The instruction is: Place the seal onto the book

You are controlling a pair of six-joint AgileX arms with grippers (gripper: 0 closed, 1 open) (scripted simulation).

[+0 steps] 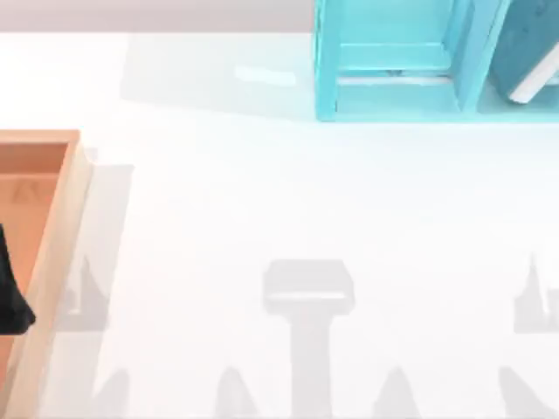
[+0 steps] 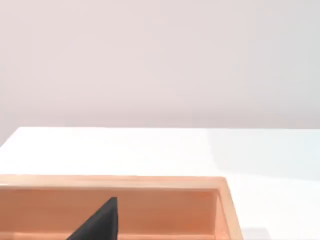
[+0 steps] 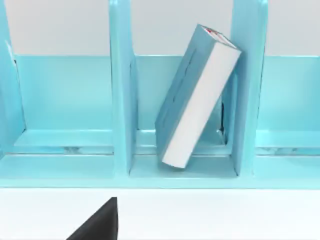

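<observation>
The book point(image 3: 178, 97), teal-blue with white page edges, leans tilted inside a compartment of a turquoise shelf unit point(image 3: 120, 85). From above, the book point(image 1: 527, 48) is at the far right of the table's back edge, within the shelf unit point(image 1: 327, 65). The seal is out of view. A dark part of my left gripper point(image 1: 12, 297) sits over a wooden tray point(image 1: 63, 231) at the table's left edge, and that same left gripper point(image 2: 100, 222) hangs above the tray's floor. My right gripper point(image 3: 100, 222) faces the shelf from the table side, short of the book.
The wooden tray point(image 2: 226, 202) has raised rims and lies along the left side. The shelf unit spans the back right, split by upright dividers. Grey arm shadows fall on the white table's front half.
</observation>
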